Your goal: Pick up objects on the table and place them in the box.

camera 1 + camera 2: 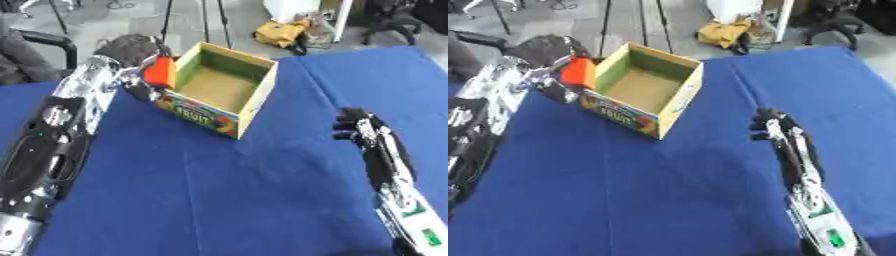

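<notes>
The left hand is up near the far left part of the surface, right beside the box. Its fingers are curled round a red block, and the block sits just outside the left wall of the box, touching it or nearly so. I think the hand holds the block this high so it can go over the wall and drop inside. The box is open at the top, and I can see its brown bottom with nothing in it, so this looks like the first thing to go in. The box stands on the far middle of the surface, turned a bit, with a bright picture and letters on its front. The right hand is near the right edge of the surface, well away from the box. Its fingers are bent in and it holds nothing. It looks like it is just waiting out of the way, so the left arm has room. I see no other things on the blue cloth to pick up.
</notes>
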Controlling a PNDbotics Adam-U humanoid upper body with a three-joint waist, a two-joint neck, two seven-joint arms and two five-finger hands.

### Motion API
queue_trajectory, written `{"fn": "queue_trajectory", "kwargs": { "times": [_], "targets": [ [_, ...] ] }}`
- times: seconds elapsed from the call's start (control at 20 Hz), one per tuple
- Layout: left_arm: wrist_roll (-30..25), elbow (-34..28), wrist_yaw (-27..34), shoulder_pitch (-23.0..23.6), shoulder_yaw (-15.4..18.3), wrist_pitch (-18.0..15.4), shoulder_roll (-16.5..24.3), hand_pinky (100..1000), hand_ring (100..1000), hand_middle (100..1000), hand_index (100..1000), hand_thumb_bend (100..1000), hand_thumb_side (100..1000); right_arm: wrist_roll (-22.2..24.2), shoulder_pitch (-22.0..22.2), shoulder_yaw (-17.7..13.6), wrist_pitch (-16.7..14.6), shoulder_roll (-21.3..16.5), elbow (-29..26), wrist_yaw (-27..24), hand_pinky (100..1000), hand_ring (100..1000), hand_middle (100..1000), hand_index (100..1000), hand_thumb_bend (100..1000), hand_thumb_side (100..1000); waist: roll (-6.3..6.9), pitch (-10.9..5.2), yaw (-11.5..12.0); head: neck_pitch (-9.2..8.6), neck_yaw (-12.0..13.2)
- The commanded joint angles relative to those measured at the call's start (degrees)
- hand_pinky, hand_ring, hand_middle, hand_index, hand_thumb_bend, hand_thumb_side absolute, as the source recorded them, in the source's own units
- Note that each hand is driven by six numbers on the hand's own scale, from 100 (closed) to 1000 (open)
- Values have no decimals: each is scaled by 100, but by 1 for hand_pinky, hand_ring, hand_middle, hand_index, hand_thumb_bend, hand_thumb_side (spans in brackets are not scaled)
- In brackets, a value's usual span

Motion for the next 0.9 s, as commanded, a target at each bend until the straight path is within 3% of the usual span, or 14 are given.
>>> {"fn": "queue_trajectory", "kwargs": {
  "times": [0.05, 0.2, 0.25, 0.4, 0.7, 0.75, 0.9],
  "targets": [
    [738, 268, 61, -197, 189, 423, -263, 303, 301, 315, 588, 100, 198, 62, -126, 38, -6, -42, -87, 18, 612, 658, 633, 764, 100, 776, -10, -44, -67, -129, 92],
    [1218, 522, 91, -228, 220, 619, -395, 306, 304, 318, 591, 100, 201, 94, -144, 62, -9, -32, -84, 9, 612, 658, 633, 764, 100, 776, 3, -21, -135, -162, 138],
    [1356, 580, 109, -241, 278, 724, -446, 366, 369, 385, 642, 100, 224, 109, -155, 78, -10, -26, -84, 10, 612, 659, 633, 765, 100, 777, 15, 3, -192, -198, 171],
    [1804, 806, 146, -276, 369, 1106, -600, 463, 458, 471, 704, 100, 242, 152, -185, 111, -13, -11, -73, 12, 612, 658, 633, 764, 100, 776, 59, 53, -347, -272, 249],
    [1983, 967, 180, -298, 352, 1195, -638, 463, 458, 471, 704, 100, 242, 161, -190, 113, -19, -8, -60, 13, 612, 658, 633, 764, 100, 776, 70, 63, -383, -289, 258],
    [1951, 1030, 145, -239, 293, 1159, -686, 779, 826, 850, 903, 477, 712, 163, -199, 112, -21, -4, -60, 15, 612, 659, 633, 764, 100, 772, 88, 80, -407, -318, 252],
    [1713, 1421, -21, -134, 89, 918, -765, 874, 919, 948, 974, 452, 947, 169, -189, 107, -26, 10, -50, 17, 612, 659, 633, 764, 100, 767, 85, 68, -417, -322, 236]
  ]
}}
